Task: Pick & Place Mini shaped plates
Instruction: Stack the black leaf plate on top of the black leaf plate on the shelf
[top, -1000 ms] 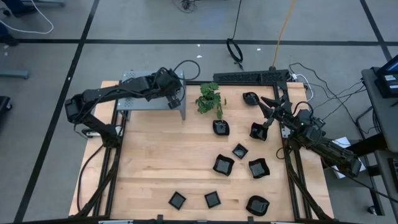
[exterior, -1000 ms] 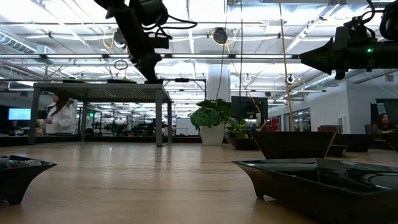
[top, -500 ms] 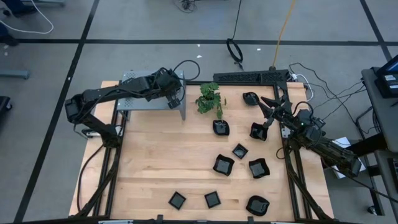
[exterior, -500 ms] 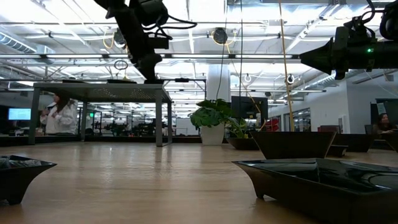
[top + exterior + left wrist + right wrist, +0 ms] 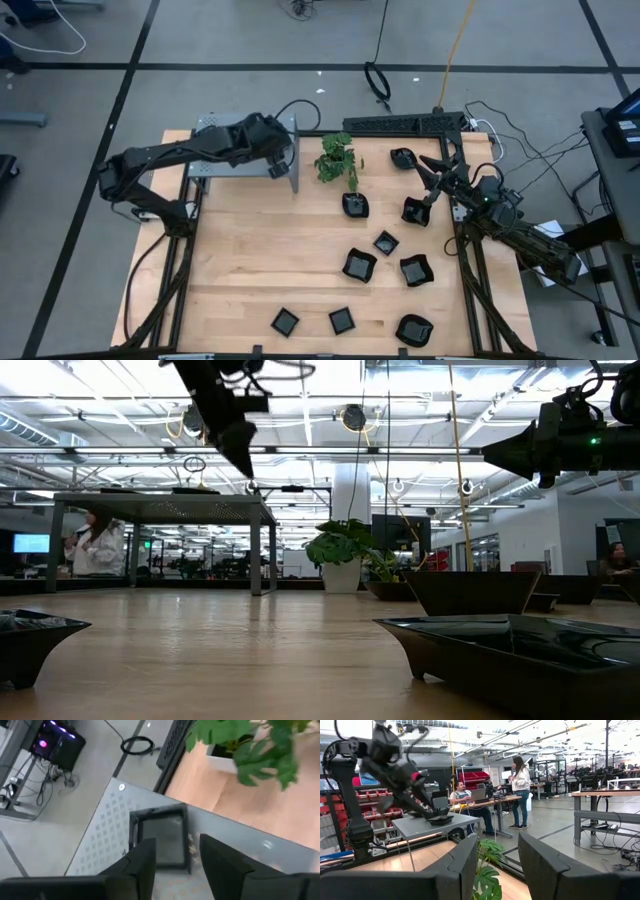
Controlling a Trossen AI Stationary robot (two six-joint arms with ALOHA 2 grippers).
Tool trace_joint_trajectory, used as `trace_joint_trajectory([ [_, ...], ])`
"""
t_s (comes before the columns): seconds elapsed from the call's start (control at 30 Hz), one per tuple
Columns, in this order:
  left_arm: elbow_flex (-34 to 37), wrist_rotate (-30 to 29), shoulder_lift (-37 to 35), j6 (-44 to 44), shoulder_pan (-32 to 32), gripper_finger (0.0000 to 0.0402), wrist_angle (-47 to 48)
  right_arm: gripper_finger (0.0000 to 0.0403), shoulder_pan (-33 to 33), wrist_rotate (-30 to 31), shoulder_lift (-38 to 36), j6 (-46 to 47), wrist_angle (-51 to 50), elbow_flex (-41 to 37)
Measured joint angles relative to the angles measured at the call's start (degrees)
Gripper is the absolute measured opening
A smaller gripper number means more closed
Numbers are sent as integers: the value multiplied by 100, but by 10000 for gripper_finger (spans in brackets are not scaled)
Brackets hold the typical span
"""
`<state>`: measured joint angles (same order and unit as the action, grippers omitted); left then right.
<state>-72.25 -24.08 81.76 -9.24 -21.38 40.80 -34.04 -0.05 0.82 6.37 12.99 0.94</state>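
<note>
A square black mini plate (image 5: pixel 160 840) lies flat on the grey perforated shelf (image 5: pixel 105 835) at the table's far left; it also shows as plate (image 5: pixel 440 818) in the right wrist view. My left gripper (image 5: pixel 177 865) hovers open just above it, touching nothing, and shows as left gripper (image 5: pixel 240 455) clear above the shelf top (image 5: pixel 160 495). Several more black plates lie on the wooden table's right half, among them plate (image 5: pixel 355 205), plate (image 5: pixel 359 265) and plate (image 5: pixel 414 329). My right gripper (image 5: pixel 430 172) waits open at the far right.
A small green potted plant (image 5: pixel 338 160) stands just right of the shelf (image 5: pixel 240 150). A black frame (image 5: pixel 400 122) runs along the table's far edge. The wooden table (image 5: pixel 260 250) shows bare wood on its left and middle. People stand in the room behind.
My left gripper has risen from the shelf top, where its fingertips stood a moment ago. The square plate stays lying flat on the shelf.
</note>
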Motion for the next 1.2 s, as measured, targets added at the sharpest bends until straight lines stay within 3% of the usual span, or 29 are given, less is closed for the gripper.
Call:
trace_joint_trajectory([
  [0.17,-70,304,-267,942,451,168,2,130,2,-1,0,0,0,0],
  [0.37,32,2020,-223,2270,1250,162,209,130,1,-1,0,0,1,0],
  [0.5,345,2545,-150,2912,2085,162,282,130,-1,-1,0,0,2,1],
  [0.7,738,2724,-81,4023,3426,160,167,130,1,-1,0,0,2,0],
  [0.83,1083,2434,-13,5219,4138,157,-181,130,0,1,0,-1,2,-1],
  [1.03,1664,2236,138,7895,4780,157,-1202,130,-1,-1,2,0,3,1],
  [1.2,1885,2272,285,9085,5195,157,-1477,130,2,1,2,0,5,0],
])
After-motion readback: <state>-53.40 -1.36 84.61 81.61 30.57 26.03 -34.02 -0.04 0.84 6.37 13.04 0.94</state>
